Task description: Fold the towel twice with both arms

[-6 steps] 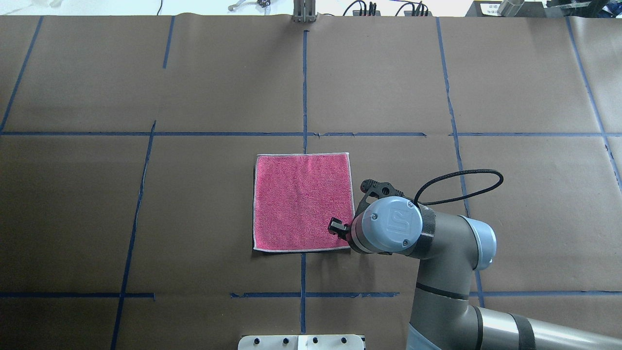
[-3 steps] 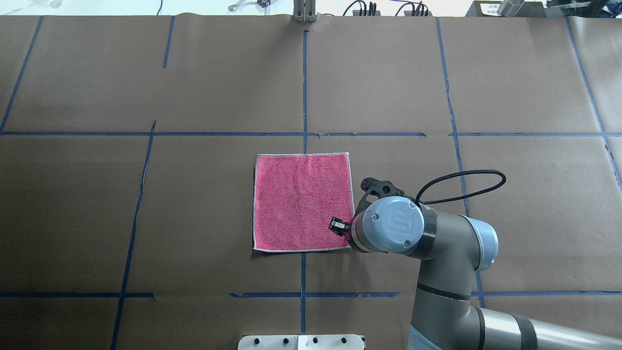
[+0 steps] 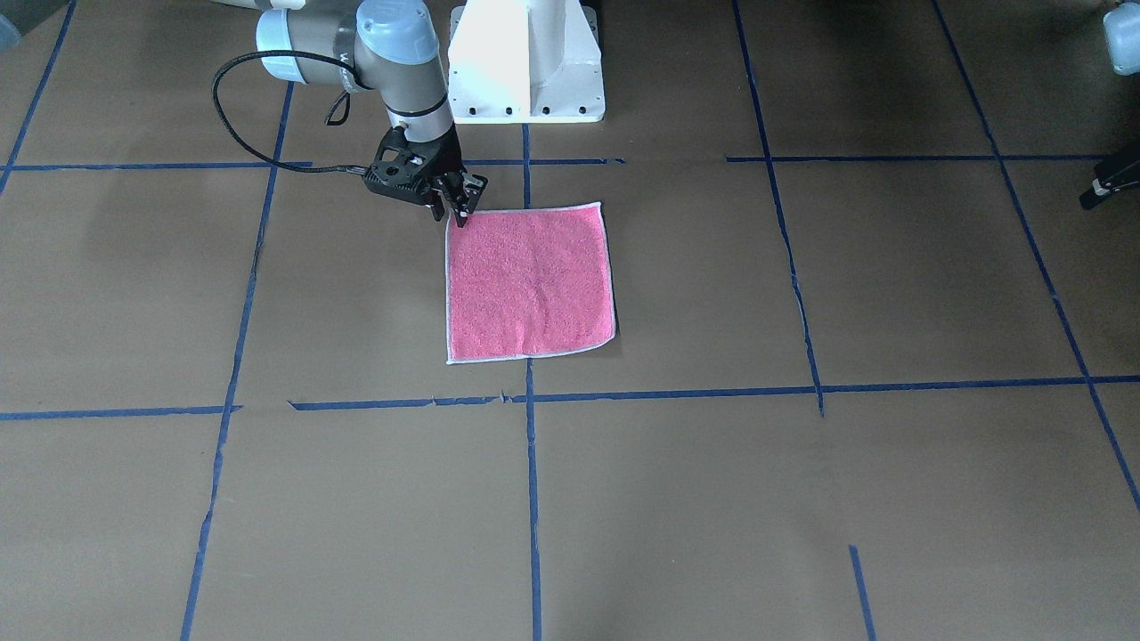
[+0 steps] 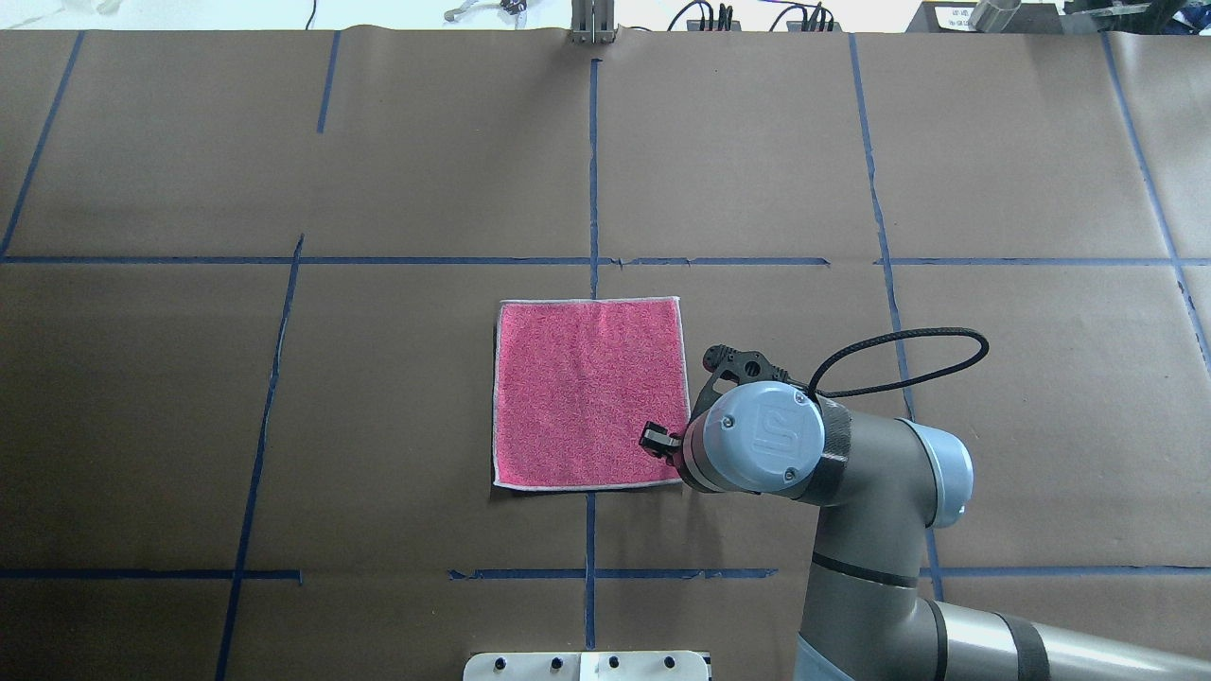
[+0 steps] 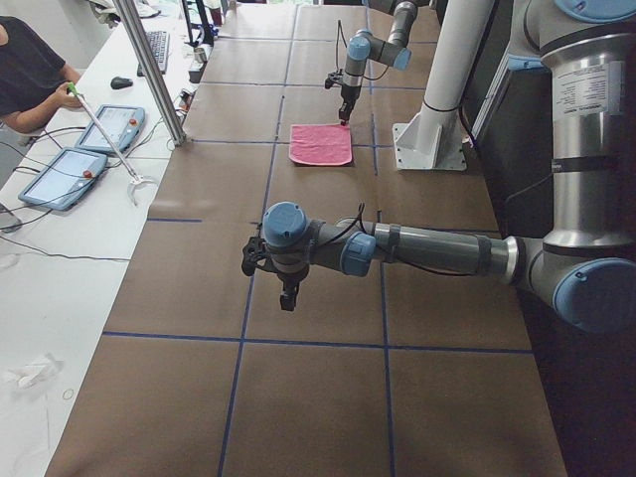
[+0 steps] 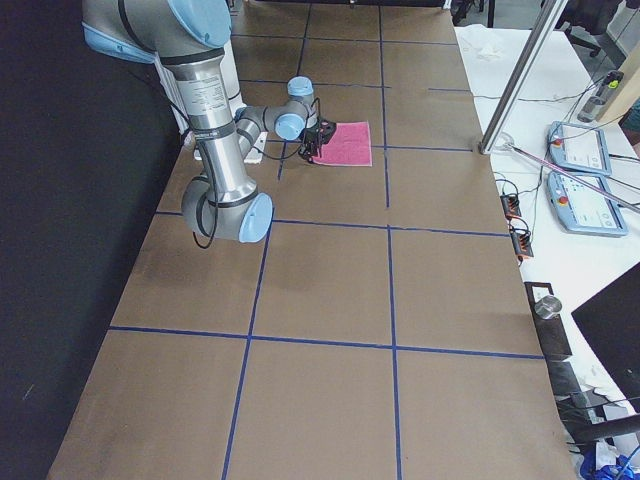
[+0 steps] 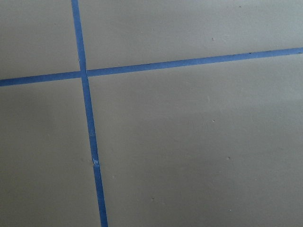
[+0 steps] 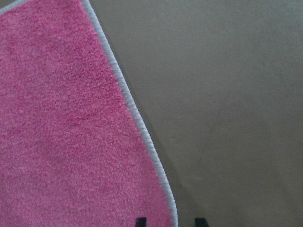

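The towel (image 4: 588,392) lies flat and pink side up at the table's middle, also in the front view (image 3: 529,283). My right gripper (image 4: 662,443) points down at its near right corner, seen in the front view (image 3: 460,212). In the right wrist view the gripper (image 8: 170,221) is open, with its two black fingertips (image 8: 140,221) set on either side of the towel's white edging (image 8: 142,127). My left gripper (image 5: 288,296) hangs over bare table far from the towel. I cannot tell whether it is open or shut.
Brown paper with blue tape lines (image 4: 592,170) covers the table. The white pedestal base (image 3: 525,62) stands at the robot's side. Tablets (image 5: 70,174) and a metal post (image 5: 149,70) are on the operators' side, where a person (image 5: 30,70) sits.
My right wrist has shifted very slightly over the towel's corner. The towel has not moved.
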Action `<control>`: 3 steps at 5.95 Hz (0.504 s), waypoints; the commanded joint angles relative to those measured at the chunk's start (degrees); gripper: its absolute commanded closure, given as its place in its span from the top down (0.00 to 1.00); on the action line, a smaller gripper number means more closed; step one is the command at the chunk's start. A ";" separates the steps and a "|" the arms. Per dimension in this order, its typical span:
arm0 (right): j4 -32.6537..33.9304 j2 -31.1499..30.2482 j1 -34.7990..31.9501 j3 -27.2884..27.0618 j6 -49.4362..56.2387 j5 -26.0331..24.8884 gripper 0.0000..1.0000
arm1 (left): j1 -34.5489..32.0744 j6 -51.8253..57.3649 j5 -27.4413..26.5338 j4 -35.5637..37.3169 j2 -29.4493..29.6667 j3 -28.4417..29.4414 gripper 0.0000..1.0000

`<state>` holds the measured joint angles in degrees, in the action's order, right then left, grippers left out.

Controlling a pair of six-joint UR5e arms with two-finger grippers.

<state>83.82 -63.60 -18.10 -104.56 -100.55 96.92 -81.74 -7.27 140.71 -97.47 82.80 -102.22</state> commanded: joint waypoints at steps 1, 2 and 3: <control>0.11 0.06 0.69 -0.03 0.09 0.11 0.48 | 0.00 -0.02 0.00 0.00 -0.01 0.00 1.00; 0.11 -0.03 0.96 0.06 0.09 0.11 0.46 | 0.00 -0.02 0.00 0.00 -0.01 0.00 1.00; 0.11 0.14 0.96 -0.02 0.09 0.20 0.35 | 0.00 -0.11 0.61 0.00 -0.01 0.00 1.00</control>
<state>83.93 -63.55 -17.23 -104.56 -100.47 97.05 -81.74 -7.32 140.92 -97.47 82.79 -102.22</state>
